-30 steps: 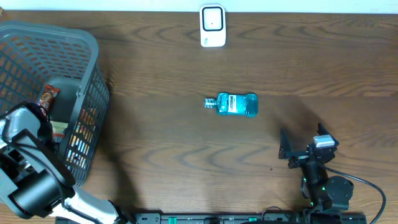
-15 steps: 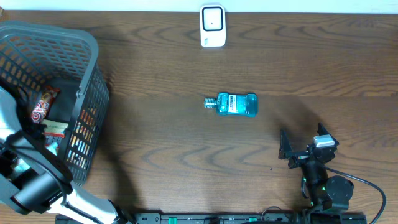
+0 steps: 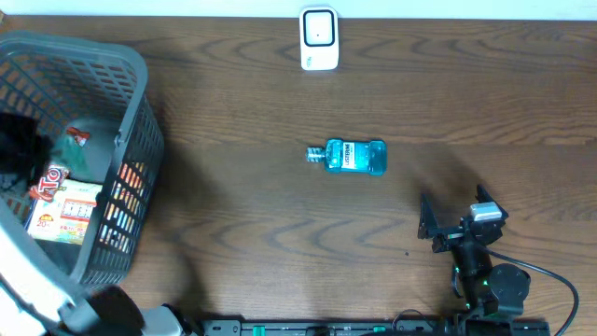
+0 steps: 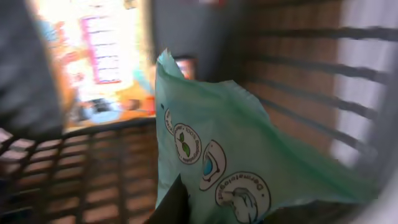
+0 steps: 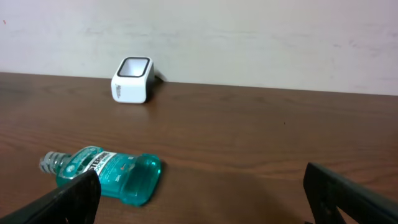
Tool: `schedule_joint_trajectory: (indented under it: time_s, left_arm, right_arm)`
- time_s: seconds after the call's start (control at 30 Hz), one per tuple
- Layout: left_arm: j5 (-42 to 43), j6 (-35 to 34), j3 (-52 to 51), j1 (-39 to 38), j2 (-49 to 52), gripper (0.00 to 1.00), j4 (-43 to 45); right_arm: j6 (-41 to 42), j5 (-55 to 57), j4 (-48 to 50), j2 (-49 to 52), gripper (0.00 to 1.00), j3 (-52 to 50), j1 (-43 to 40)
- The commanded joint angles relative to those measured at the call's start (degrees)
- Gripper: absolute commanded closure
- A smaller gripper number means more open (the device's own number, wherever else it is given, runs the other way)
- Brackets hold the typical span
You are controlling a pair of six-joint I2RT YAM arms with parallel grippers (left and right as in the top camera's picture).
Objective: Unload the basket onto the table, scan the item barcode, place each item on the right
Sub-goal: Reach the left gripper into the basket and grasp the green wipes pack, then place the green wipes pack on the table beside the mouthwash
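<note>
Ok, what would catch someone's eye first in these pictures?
A teal mouthwash bottle lies on its side mid-table, with a white scanner at the far edge. On the left, inside the grey basket, the left fingers are shut on a green packet.

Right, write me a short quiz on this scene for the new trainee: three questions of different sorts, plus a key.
1. True or false: the teal plastic mouthwash bottle lies on its side on the brown wooden table.
2. Pick one. The small white box-shaped scanner stands: A) at the table's far edge, beyond the bottle; B) inside the basket; C) on top of the bottle.
3. Short answer: what is the left gripper shut on inside the grey plastic mesh basket?

Key
1. True.
2. A.
3. The pale green soft packet.
</note>
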Motion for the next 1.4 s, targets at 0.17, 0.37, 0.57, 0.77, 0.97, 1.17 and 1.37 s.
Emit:
schedule_joint_trajectory:
  time_s: [0.17,0.37,0.57,0.77,0.97,1.17,1.37]
  left_arm:
    - [4.68,1.92,1.14,-16.44,-21.84,0.92,15.80]
    - [3.56,8.76,-0.55,-35.85,-25.53,0.93,18.32]
    - [3.21,10.54,-9.94,-48.96,-19.69,0.93,18.47]
    - [1.75,10.51,-19.10,-59.67,-9.11,0.93,22.03]
    - [-15.87,2.14,-21.24,-69.05,6.29,0.93,21.77]
    - [-23.91,-3.69,-21.24,-75.91,19.58,0.93,24.76]
    - [-25.00,-3.72,-21.24,-77.99,27.71,0.83,27.54]
  right_arm:
    - [-0.87,-0.13,-0.24,-0.07,0.01,-0.07,-0.15]
    - [-0.87,-0.13,-0.24,-0.07,0.01,-0.07,-0.15]
    - [-0.87,-0.13,-0.24,-0.07,0.01,-0.07,-0.15]
    - [-0.87,-0.13,-0.24,-0.07,0.01,-0.07,-0.15]
    - [-0.87,-0.13,-0.24,-0.07,0.01,-0.07,-0.15]
    - [-0.87,-0.13,-0.24,-0.07,0.01,-0.07,-0.15]
    - [-0.87,-0.13,-0.24,-0.07,0.01,-0.07,-0.15]
